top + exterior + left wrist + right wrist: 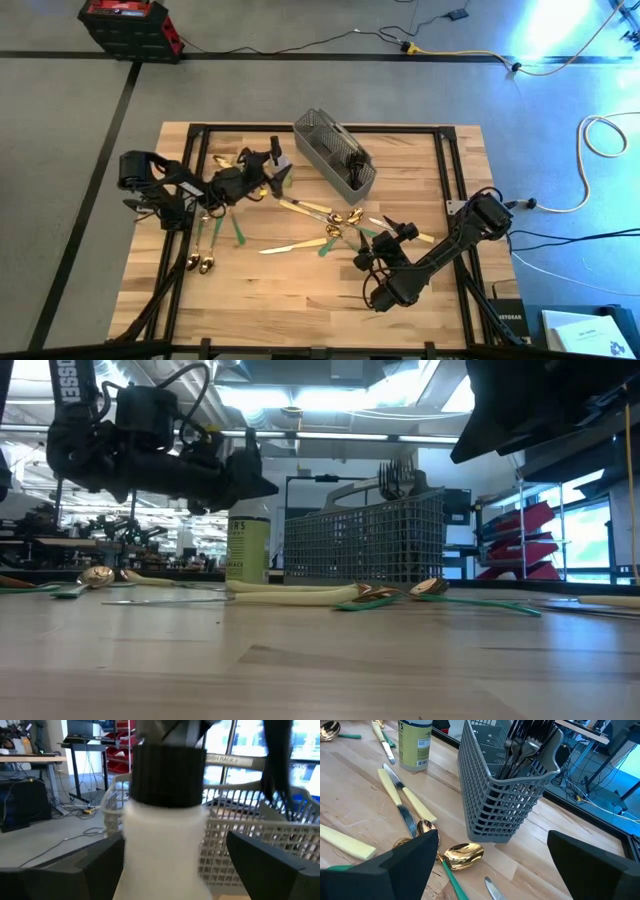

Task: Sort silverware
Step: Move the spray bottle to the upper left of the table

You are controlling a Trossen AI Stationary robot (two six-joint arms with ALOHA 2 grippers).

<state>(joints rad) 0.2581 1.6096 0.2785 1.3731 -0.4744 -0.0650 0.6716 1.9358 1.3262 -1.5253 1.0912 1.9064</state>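
Silverware [320,228] lies between left gripper [268,168] and right gripper [372,250].

Little readable text: the spray bottle [416,742], standing ahead of the right gripper [490,855] beside the caddy [502,785], has a printed label whose lines are too small to read. Left wrist view: a grey bar [235,760] beyond the bottle in front of the left gripper [172,855] shows letters like "DISH RACK", blurred, not certain. Low view: white vertical lettering on the dark arm link [72,385] at top, cut off, unreadable.
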